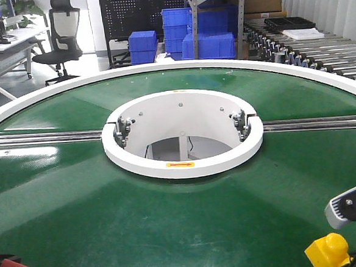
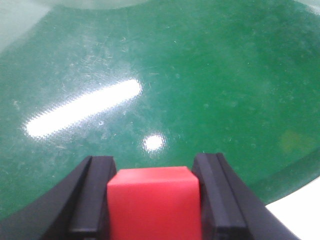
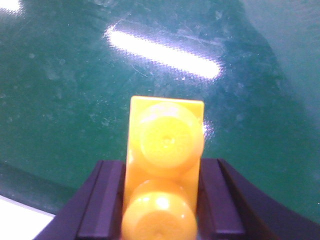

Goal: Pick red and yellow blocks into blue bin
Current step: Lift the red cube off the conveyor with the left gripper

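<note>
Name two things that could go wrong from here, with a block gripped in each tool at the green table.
1. The yellow brick juts well past the fingers of the right tool; only its rear half sits between them, so a quick swing could twist it loose.
2. Beyond the red cube in the left tool shows only green table; no bin appears in either wrist view, so opening now would likely drop it on the table.

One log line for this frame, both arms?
left hand: shut on red cube | right hand: shut on yellow brick | both over green table | drop-off: not yet done
</note>
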Controlling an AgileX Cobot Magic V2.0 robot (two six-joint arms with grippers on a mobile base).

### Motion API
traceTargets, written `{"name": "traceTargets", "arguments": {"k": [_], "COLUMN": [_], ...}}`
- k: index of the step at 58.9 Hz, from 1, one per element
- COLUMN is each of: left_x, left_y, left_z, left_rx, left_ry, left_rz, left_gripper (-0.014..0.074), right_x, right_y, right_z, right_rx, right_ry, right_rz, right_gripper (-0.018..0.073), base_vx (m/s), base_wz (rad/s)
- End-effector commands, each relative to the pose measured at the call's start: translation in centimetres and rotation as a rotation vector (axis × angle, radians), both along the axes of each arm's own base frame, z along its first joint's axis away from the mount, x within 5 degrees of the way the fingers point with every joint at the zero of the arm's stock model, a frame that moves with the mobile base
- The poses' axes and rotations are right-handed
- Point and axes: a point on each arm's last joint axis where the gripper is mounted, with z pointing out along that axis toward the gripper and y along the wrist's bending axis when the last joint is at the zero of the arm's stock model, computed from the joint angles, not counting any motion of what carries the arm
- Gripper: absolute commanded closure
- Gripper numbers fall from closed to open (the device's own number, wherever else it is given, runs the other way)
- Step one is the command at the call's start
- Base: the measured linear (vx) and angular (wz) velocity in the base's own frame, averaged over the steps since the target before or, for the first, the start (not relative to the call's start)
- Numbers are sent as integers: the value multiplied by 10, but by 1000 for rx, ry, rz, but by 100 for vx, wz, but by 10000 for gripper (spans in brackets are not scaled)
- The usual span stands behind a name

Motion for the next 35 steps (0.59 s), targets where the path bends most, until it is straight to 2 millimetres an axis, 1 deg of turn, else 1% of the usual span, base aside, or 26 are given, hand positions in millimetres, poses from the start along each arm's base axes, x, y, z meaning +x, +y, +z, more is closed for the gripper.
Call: {"name": "traceTargets", "arguments": {"k": [1,35], "left_x": [0,0], "left_y": [-2,-2], "left_z": [17,17], "left_rx": [-57,-57], "left_ry": [-95,-95], "left_rz": [-4,-4], "left_gripper": [362,362], "right_x": [3,3], "right_y": [0,0], "right_z": [16,16], "right_rx": [21,21], "right_ry": [-106,-106], "right_rz": [6,6], "right_gripper": [328,328], "base_vx": [0,0], "base_wz": [0,0]}}
